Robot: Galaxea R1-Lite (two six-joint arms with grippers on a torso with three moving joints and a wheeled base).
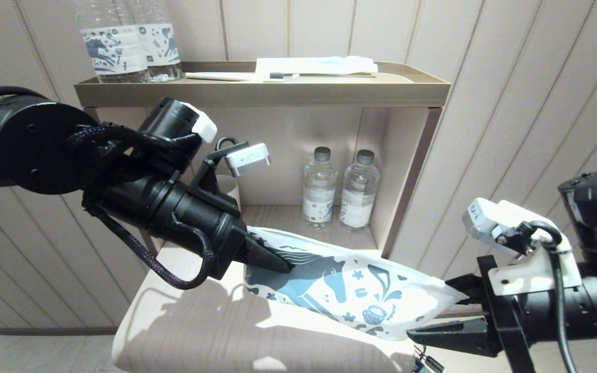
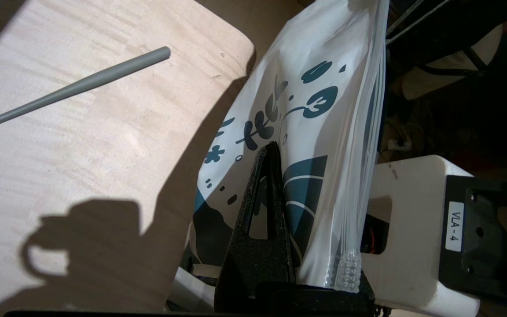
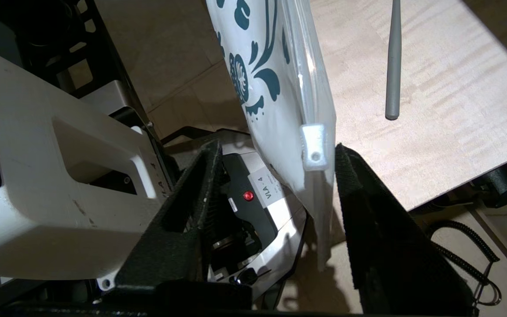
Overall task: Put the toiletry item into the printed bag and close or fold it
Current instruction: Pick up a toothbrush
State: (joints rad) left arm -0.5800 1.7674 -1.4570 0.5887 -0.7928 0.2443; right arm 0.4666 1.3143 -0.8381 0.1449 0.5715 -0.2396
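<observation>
Item 1 — flat white translucent plastic pouch printed with a dark blue horse and flowers: held in the air above the pale wooden tabletop, stretched between the two arms, its long axis running from the left arm toward the right. Zip edge with small white slider tab at the right-hand end.

Item 2 — slim pale grey toothbrush with dark bristle head: lying flat on the tabletop, not in the pouch, untouched. Both wrist views show it beyond the pouch, well apart from either set of fingers; handle end points toward the right gripper's side. Which arm is nearer is hard to judge.

Item 3 — left gripper: black fingers pressed together on the pouch's printed end, carrying it.

Item 4 — right gripper: fingers spread wide, the slider corner of the pouch hanging between them, neither pad seen pressing it.

Judgement: loading not begun; pouch mouth likely needs opening at the slider end first
</observation>
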